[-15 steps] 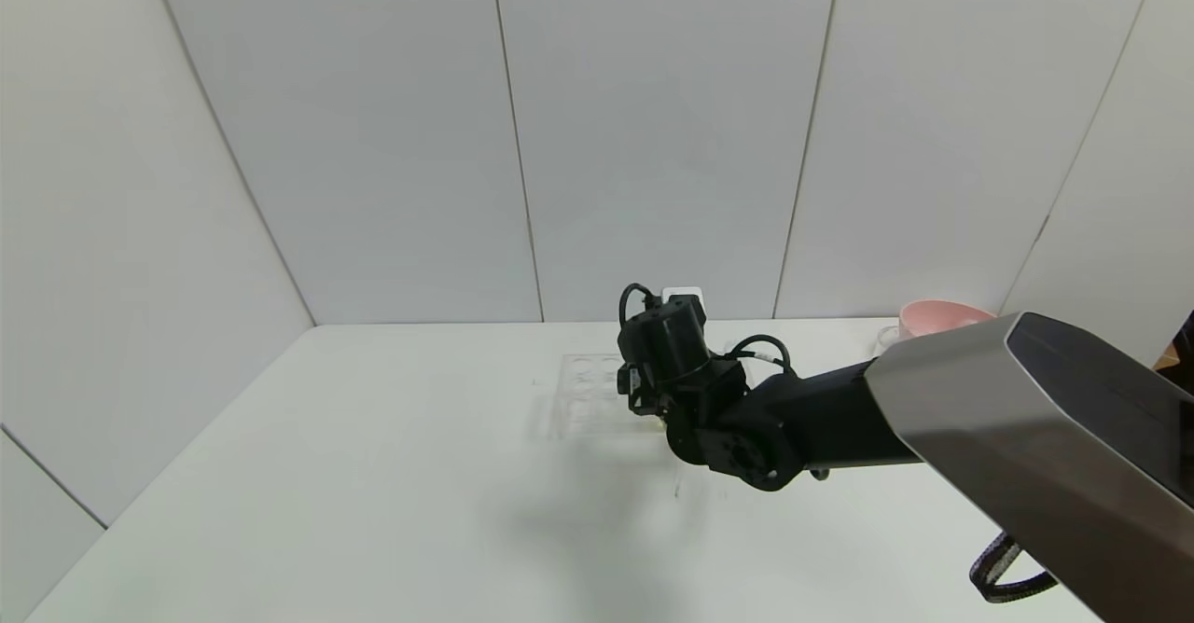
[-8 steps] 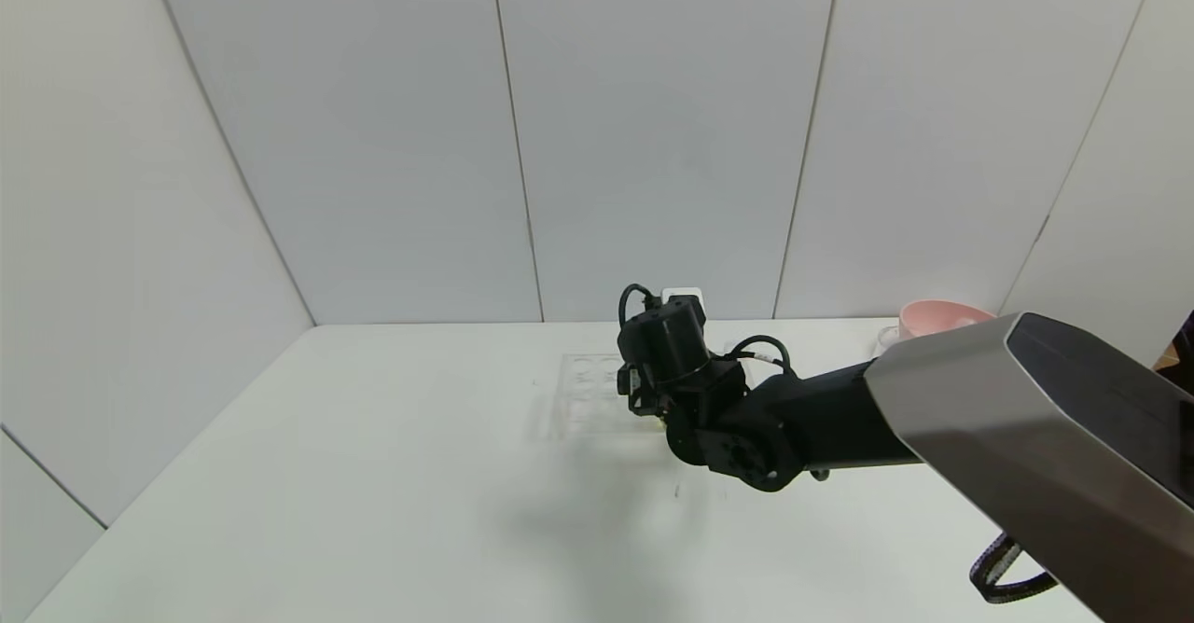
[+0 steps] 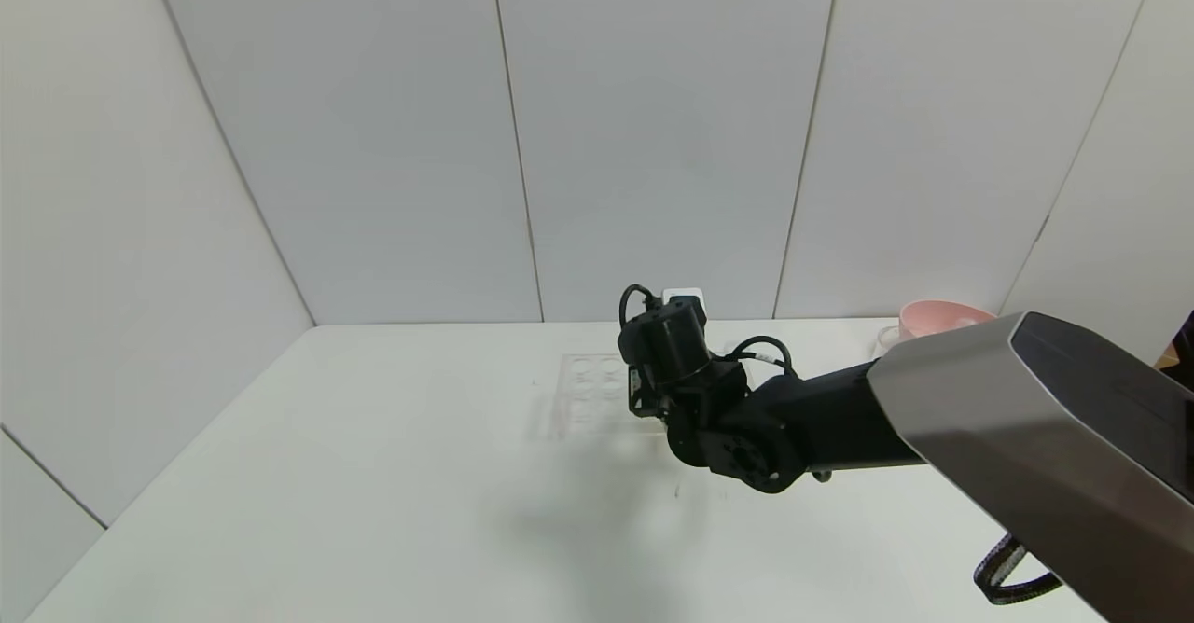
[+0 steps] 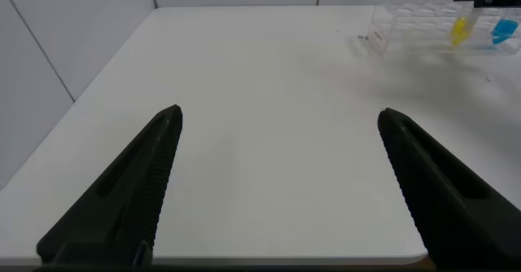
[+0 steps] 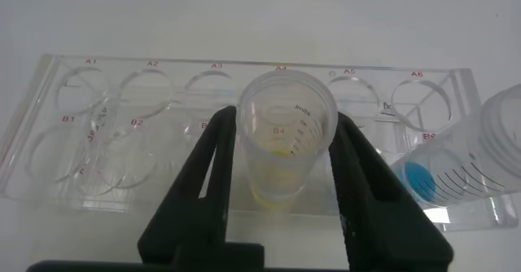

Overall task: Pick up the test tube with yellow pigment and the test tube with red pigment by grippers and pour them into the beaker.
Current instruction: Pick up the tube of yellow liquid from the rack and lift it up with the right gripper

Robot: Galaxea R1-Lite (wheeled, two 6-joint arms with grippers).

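The test tube with yellow pigment [image 5: 285,142] stands at the centre of the right wrist view, upright in a slot of the clear tube rack [image 5: 122,133]. The right gripper [image 5: 281,170] has its two black fingers [image 5: 207,174] closing in on the tube's sides, not yet clamped on it. Just beside it, at the right edge of that frame, a tube with blue liquid [image 5: 456,170] leans in the same rack.

In the head view the right arm reaches from the lower right to the middle of the frame, its wrist covering the rack's right end on the white table [image 3: 326,474]. A pink bowl [image 3: 937,315] sits at the far right by the wall.

In the left wrist view the left gripper [image 4: 281,182] hovers over bare table in the foreground, fingers wide apart, the rack and both coloured tubes small in the upper right corner.
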